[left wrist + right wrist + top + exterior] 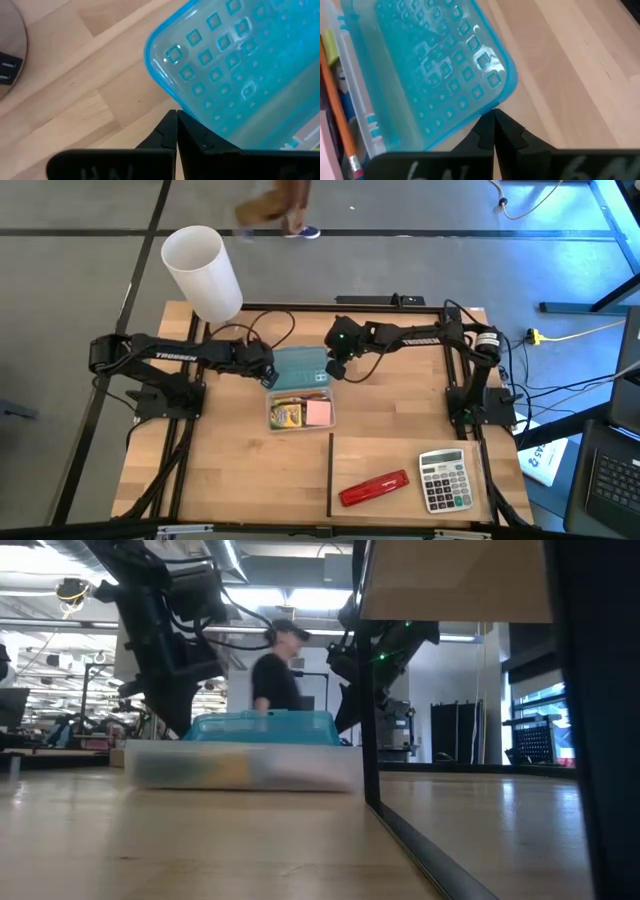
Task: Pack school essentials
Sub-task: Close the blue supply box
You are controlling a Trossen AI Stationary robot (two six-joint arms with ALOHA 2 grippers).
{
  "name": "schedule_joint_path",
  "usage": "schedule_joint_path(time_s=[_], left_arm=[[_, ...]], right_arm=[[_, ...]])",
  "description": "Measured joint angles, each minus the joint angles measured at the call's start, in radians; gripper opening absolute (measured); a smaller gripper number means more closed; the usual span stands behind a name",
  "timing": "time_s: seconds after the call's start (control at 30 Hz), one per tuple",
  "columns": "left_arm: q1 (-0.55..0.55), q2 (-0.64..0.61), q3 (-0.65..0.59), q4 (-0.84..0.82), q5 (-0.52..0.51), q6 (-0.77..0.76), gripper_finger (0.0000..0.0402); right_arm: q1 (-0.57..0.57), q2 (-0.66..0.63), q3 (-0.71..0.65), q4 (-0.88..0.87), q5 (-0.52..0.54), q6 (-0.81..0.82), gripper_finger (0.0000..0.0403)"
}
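A clear plastic box [298, 412] stands at the table's middle. It holds a yellow-green crayon box [285, 416], a pink sticky-note pad [318, 413] and orange pencils [340, 117]. Its teal lid [300, 366] lies open, hinged on the box's far side, and shows in the low view [262, 727]. My left gripper [268, 374] is shut at the lid's left edge, as the left wrist view shows [176, 114]. My right gripper [335, 368] is shut at the lid's right far corner, as the right wrist view shows [493, 114]. My left gripper's shut fingertips [170, 120] stand right at the lid's left rim [172, 102], coming from the table's left. I cannot tell whether they touch it. My right gripper's shut fingertips [500, 120] stand right at the lid's corner rim [502, 97], coming from the table's right. I cannot tell whether they touch it.
A white cylinder [203, 272] stands at the table's far left. A red stapler [374, 488] and a grey calculator [445, 480] lie near the front right. A dark strip [330, 480] runs from the box toward the near edge. A person [275, 675] stands beyond the table.
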Motion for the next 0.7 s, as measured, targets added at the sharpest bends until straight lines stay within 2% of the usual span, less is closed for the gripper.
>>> schedule_joint_path(time_s=[0.7], left_arm=[[-0.1, 0.0, 0.002, -0.001, -0.009, 0.253, 0.0]], right_arm=[[0.012, -0.022, 0.0, -0.038, 0.002, -0.029, 0.0003]])
